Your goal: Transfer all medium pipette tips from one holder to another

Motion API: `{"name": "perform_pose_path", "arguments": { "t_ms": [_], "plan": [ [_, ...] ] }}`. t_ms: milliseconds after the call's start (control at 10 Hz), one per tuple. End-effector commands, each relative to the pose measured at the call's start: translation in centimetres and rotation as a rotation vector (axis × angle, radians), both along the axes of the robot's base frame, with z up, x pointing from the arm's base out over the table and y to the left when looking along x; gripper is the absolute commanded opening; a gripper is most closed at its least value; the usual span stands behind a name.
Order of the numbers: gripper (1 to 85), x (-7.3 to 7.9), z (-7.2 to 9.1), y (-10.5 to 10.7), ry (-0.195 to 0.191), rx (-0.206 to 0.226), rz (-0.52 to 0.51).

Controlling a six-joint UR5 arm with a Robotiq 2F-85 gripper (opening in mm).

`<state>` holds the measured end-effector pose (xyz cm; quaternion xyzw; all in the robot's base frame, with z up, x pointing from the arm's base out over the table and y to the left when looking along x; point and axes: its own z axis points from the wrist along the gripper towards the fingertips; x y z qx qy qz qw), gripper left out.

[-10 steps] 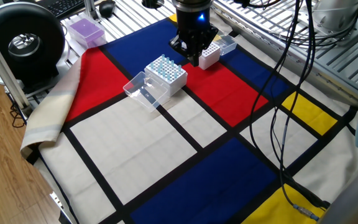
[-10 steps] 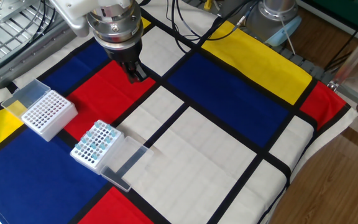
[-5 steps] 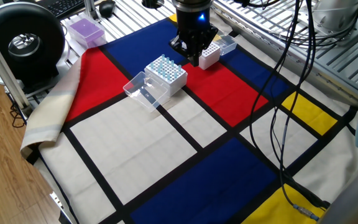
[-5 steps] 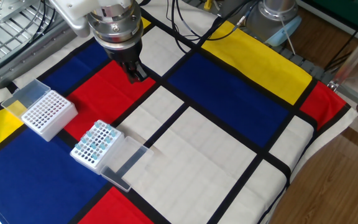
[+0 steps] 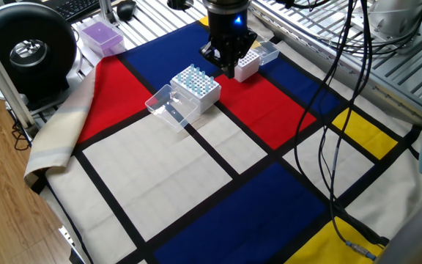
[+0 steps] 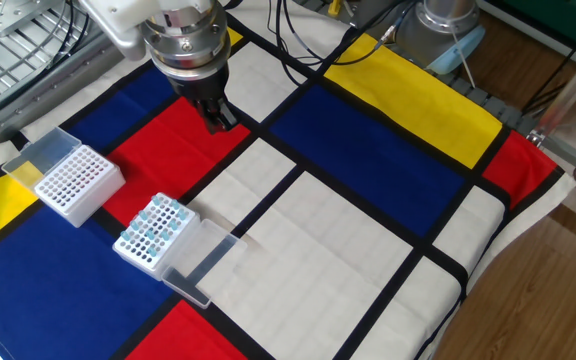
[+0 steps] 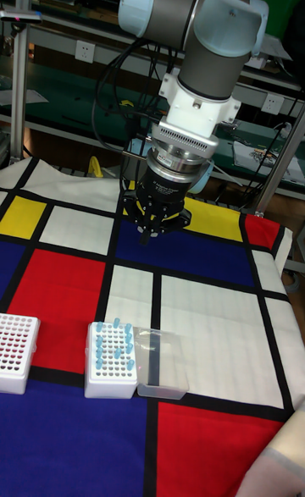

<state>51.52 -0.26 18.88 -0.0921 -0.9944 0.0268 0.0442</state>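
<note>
Pale blue medium pipette tips (image 5: 194,75) stand in part of a white rack (image 6: 153,233) whose clear lid (image 6: 200,262) lies open beside it. A second white rack (image 6: 76,183) shows only empty holes; it is also seen at the left edge of the tall view as the empty rack (image 7: 17,353). My gripper (image 6: 218,118) hangs point-down above the red patch, apart from both racks, its fingers pressed together. No tip shows between them. In the tall view the gripper (image 7: 150,233) is well above and behind the tip rack (image 7: 110,360).
A purple box (image 5: 101,35) and a black round device (image 5: 28,48) sit past the cloth's far-left corner. Black cables (image 5: 335,110) hang over the right side of the checked cloth. The arm's base (image 6: 448,30) stands behind the yellow patch.
</note>
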Motion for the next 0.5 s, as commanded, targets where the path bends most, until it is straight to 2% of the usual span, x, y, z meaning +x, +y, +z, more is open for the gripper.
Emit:
{"name": "perform_pose_path", "arguments": {
  "t_ms": [0,400],
  "plan": [
    [1.0,0.06,0.10,0.28,-0.002,0.012,-0.009],
    [1.0,0.06,0.10,0.28,-0.003,0.011,-0.017]
  ]
}}
